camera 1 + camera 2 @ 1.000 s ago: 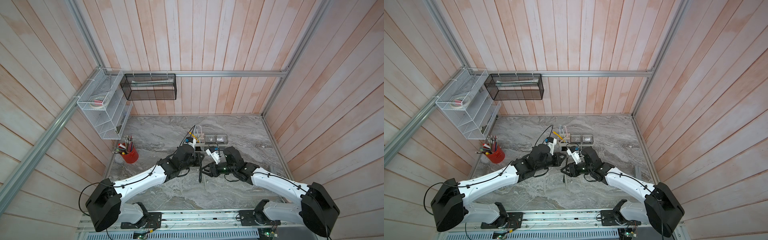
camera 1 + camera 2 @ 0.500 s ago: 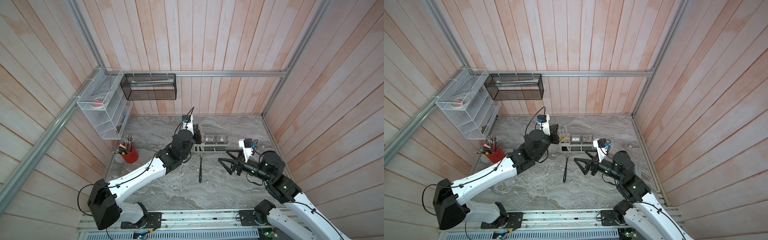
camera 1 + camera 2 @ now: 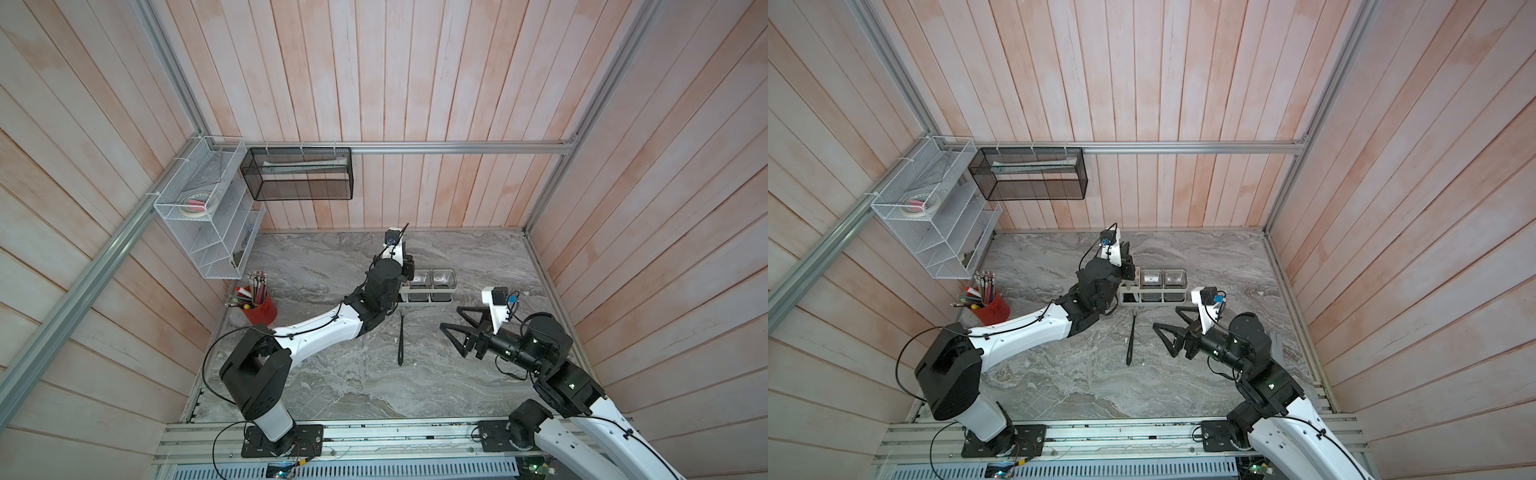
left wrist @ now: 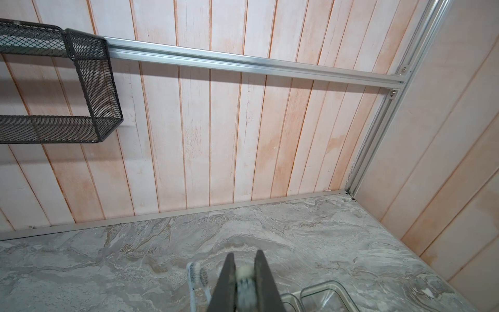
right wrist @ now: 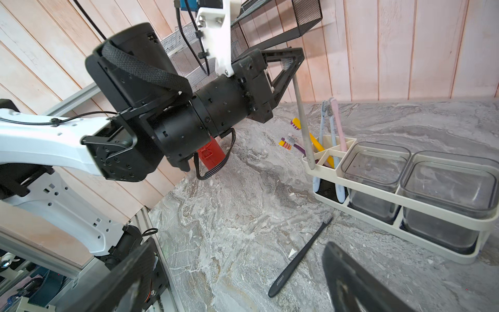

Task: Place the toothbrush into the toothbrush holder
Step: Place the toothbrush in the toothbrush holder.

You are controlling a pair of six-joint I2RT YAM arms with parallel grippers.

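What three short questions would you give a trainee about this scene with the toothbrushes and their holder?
1. True or false: the right gripper grips the black plastic toothbrush that lies on the grey marble table.
2. What does the left gripper hold? A) a red pen B) a grey plastic toothbrush C) nothing
3. Fill in: the cream-white open-frame plastic toothbrush holder carries ___ clear square cups.
Key: 1 false, it is open and apart from it; 2 B; 3 two.
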